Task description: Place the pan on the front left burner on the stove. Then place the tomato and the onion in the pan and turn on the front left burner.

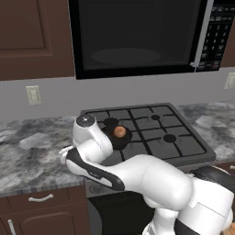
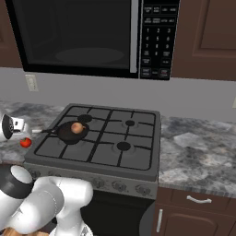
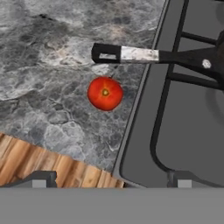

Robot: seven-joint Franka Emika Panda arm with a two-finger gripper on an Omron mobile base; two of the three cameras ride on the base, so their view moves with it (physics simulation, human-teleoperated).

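Left base view: one pan (image 1: 117, 137) on the stove (image 1: 151, 131), one onion (image 1: 119, 131) inside it.
Right base view: one tomato (image 2: 26, 142) on the counter (image 2: 198, 147) (left of the stove).
Hand view: gripper (image 3: 109, 178) spread wide, holding nothing, above the tomato.

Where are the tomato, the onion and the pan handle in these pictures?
tomato (image 3: 105, 93), hand view, middle of its red skin.
onion (image 2: 77, 127), right base view, its top, inside the pan.
pan handle (image 3: 139, 54), hand view, its silver stretch.
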